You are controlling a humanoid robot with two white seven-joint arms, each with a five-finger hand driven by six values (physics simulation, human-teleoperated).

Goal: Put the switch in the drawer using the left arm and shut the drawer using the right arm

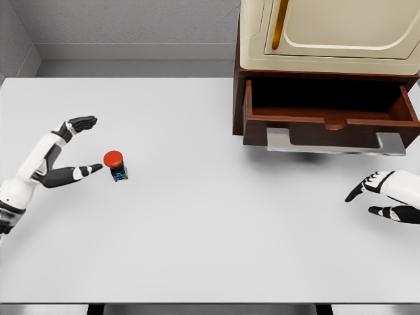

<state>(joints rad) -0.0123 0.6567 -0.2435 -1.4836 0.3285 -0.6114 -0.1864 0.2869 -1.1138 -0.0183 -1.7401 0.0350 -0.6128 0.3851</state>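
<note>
The switch (pixel 115 164), a small dark block with a round red button on top, stands upright on the white table at the left. My left hand (pixel 85 146) is just left of it, fingers spread wide, thumb tip almost touching the switch, holding nothing. The brown drawer (pixel 331 122) is pulled out from the cabinet at the upper right, with a grey handle (pixel 335 142) along its front. My right hand (pixel 375 195) hovers below and right of the drawer, fingers relaxed and empty.
A cream-coloured cabinet (pixel 328 33) with a gold door handle sits above the drawer at the back right. The white table (pixel 210 230) ends at a front edge near the bottom of the view. Grey walls lie behind.
</note>
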